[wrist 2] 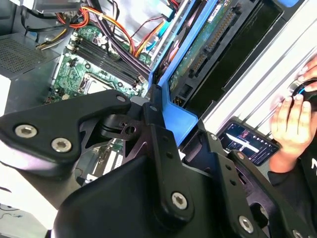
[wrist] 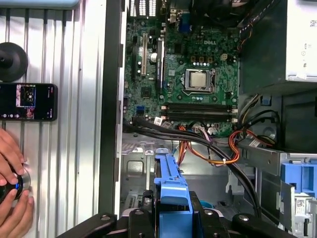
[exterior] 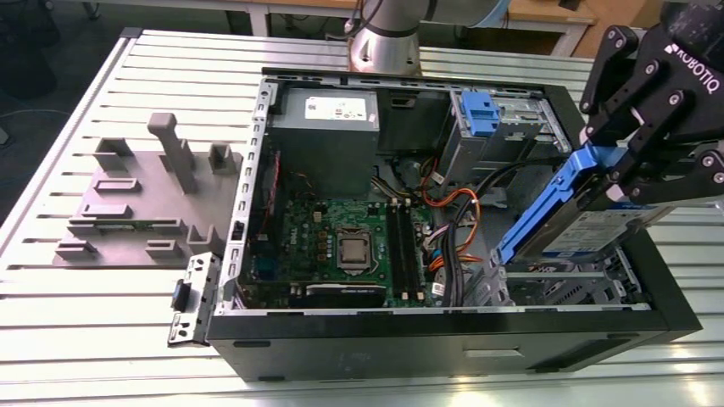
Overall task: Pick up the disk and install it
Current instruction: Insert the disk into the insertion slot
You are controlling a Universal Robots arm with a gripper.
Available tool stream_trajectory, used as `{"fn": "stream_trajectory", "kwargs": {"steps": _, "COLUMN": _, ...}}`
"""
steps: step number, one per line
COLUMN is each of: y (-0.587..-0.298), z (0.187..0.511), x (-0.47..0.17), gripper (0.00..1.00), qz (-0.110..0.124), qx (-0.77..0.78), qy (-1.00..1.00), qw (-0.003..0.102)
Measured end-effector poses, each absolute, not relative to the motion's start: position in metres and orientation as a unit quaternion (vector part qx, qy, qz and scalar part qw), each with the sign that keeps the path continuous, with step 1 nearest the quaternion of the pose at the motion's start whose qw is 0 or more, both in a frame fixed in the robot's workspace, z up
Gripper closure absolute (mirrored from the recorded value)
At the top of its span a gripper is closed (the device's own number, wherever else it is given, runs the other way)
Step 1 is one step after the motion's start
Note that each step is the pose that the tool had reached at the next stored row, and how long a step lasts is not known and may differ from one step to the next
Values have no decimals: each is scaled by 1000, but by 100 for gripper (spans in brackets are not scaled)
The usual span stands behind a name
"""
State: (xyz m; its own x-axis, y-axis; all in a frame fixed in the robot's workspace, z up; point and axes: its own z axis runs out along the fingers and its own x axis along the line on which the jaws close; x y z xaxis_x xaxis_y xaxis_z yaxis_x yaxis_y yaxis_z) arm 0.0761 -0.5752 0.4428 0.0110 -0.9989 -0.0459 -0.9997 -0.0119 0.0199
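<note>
Blue-railed disk point(exterior: 582, 222) clamped in gripper point(exterior: 620, 174), tilted above drive-bay corner of case point(exterior: 453, 339) at exterior view's right; risks: rail catching bay edge; orange cables point(wrist: 210, 158) snagged if lowered misaligned.

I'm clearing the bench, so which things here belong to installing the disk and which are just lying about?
Job in hand: the disk, clamped in the gripper; the open computer case below it.

Lying about: grey fixture block on the table; phone beside the case.
</note>
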Motion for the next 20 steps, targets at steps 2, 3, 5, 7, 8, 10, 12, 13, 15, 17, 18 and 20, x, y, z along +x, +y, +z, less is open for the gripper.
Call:
{"fn": "stream_trajectory", "kwargs": {"steps": 2, "y": -576, "z": 442, "x": 76, "gripper": 63, "qz": 23, "qx": -711, "qy": 703, "qw": 9}}
{"fn": "stream_trajectory", "kwargs": {"steps": 3, "y": -576, "z": 442, "x": 76, "gripper": 63, "qz": 23, "qx": -711, "qy": 703, "qw": 9}}
{"fn": "stream_trajectory", "kwargs": {"steps": 5, "y": -576, "z": 441, "x": 76, "gripper": 63, "qz": 23, "qx": -711, "qy": 703, "qw": 9}}
{"fn": "stream_trajectory", "kwargs": {"steps": 7, "y": -576, "z": 440, "x": 76, "gripper": 63, "qz": 23, "qx": -711, "qy": 703, "qw": 9}}
{"fn": "stream_trajectory", "kwargs": {"steps": 8, "y": -576, "z": 439, "x": 76, "gripper": 63, "qz": 23, "qx": -711, "qy": 703, "qw": 9}}
{"fn": "stream_trajectory", "kwargs": {"steps": 10, "y": -576, "z": 439, "x": 76, "gripper": 63, "qz": 23, "qx": -710, "qy": 703, "qw": 9}}
{"fn": "stream_trajectory", "kwargs": {"steps": 12, "y": -576, "z": 438, "x": 76, "gripper": 63, "qz": 23, "qx": -710, "qy": 704, "qw": 9}}
{"fn": "stream_trajectory", "kwargs": {"steps": 13, "y": -576, "z": 438, "x": 76, "gripper": 63, "qz": 23, "qx": -710, "qy": 704, "qw": 9}}
{"fn": "stream_trajectory", "kwargs": {"steps": 15, "y": -576, "z": 436, "x": 76, "gripper": 63, "qz": 23, "qx": -710, "qy": 704, "qw": 9}}
{"fn": "stream_trajectory", "kwargs": {"steps": 17, "y": -576, "z": 435, "x": 76, "gripper": 63, "qz": 23, "qx": -709, "qy": 704, "qw": 9}}
{"fn": "stream_trajectory", "kwargs": {"steps": 18, "y": -576, "z": 434, "x": 76, "gripper": 63, "qz": 23, "qx": -709, "qy": 705, "qw": 9}}
{"fn": "stream_trajectory", "kwargs": {"steps": 20, "y": -576, "z": 433, "x": 76, "gripper": 63, "qz": 23, "qx": -709, "qy": 705, "qw": 9}}
